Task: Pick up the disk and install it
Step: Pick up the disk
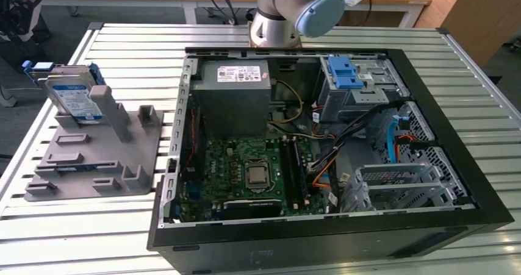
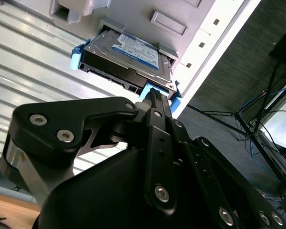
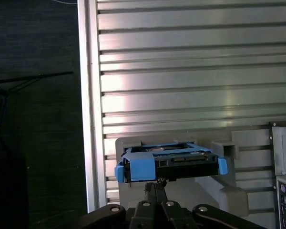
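The disk [image 2: 128, 55] is silver with a white-and-blue label, dark along its edge, framed by bright blue rails. The holder [image 1: 89, 159] is plain grey. The bench [image 1: 122, 49] is silvery metal, striped with parallel grooves. The jaws are matte black. The computer case [image 1: 326, 241] is black. The motherboard [image 1: 244, 165] is green, the latch [image 1: 346, 74] blue, and the power-supply box [image 1: 236, 101] grey with a white sticker.

The disk [image 1: 75, 98] is walled in by grey fixture [image 1: 82, 165] posts near the surface [image 1: 464, 74] edge; room is left above. In the case [image 1: 326, 244], cables [image 1: 358, 132] are strung beside the drive cage [image 1: 358, 92].
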You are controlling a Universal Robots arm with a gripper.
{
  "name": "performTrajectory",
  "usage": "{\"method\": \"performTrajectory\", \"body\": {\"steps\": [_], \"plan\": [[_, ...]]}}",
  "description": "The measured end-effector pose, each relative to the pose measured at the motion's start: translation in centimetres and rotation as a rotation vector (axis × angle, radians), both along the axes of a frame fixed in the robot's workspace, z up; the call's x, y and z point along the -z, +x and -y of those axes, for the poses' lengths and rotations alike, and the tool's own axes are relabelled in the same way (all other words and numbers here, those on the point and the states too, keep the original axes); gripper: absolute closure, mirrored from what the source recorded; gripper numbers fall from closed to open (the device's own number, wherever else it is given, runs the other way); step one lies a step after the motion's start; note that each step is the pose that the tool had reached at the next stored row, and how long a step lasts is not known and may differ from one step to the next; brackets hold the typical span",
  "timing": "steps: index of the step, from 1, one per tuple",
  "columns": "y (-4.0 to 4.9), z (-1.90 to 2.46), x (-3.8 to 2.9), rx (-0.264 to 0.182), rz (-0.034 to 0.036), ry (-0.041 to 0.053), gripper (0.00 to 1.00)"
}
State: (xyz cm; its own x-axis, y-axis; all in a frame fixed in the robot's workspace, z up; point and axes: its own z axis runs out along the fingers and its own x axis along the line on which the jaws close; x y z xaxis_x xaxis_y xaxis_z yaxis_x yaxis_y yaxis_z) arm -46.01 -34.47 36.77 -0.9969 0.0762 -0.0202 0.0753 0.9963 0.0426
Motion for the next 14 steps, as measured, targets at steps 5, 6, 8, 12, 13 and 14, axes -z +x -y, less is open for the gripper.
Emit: {"method": "performTrajectory", "body": {"steps": [5,6,8,12,13,14], "plan": [[0.0,0.0,0.01,-0.024,0.0,0.0,0.89],[0.0,0.0,0.01,-0.037,0.0001,0.0,0.89],[0.0,0.0,0.01,-0.07,0.0,0.0,0.89],[-0.01,0.0,0.01,-0.126,0.0,0.0,0.89],[-0.01,0.0,0.01,-0.127,0.0,0.0,0.89],[0.0,0.0,0.01,-0.127,0.0,0.0,0.89]]}}
